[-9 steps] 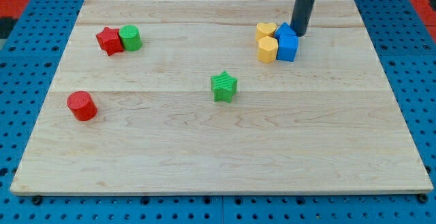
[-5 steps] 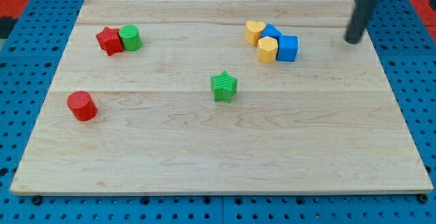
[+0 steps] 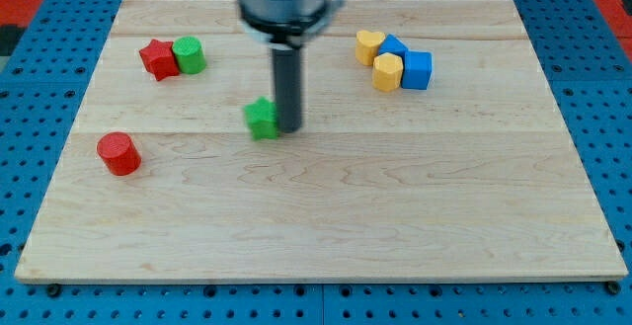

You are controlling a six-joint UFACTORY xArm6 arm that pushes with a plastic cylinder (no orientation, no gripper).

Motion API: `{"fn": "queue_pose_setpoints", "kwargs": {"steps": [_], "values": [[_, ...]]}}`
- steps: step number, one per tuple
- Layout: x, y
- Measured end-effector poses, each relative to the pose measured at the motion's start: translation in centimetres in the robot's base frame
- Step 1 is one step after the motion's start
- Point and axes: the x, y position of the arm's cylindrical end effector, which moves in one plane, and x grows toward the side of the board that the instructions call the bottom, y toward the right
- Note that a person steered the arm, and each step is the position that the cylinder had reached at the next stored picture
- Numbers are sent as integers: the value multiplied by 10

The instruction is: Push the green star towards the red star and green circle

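The green star (image 3: 262, 119) lies left of the board's middle. My tip (image 3: 289, 126) touches its right side. The red star (image 3: 157, 58) and the green circle (image 3: 190, 55) sit side by side, touching, at the view's upper left, well up and left of the green star. The rod rises from the tip to the arm's body at the view's top.
A red cylinder (image 3: 118, 153) sits at the view's left. A cluster at the upper right holds a yellow heart (image 3: 369, 44), a yellow hexagon block (image 3: 387, 71), a blue block (image 3: 395, 46) and a blue cube (image 3: 418, 69). The wooden board (image 3: 326, 226) has blue pegboard around it.
My tip moved from the board's upper right to the green star's right side. The green star has slid left, closer to the red star and green circle.
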Motion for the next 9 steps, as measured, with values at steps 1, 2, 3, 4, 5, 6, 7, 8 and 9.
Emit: {"fn": "queue_pose_setpoints", "kwargs": {"steps": [1,2,3,4,5,6,7,8,9], "values": [[5,-22],[44,-20],[48,-58],[19,-81],[-6,-82],[15,-75],[39,-36],[27,-31],[-2,-76]]}}
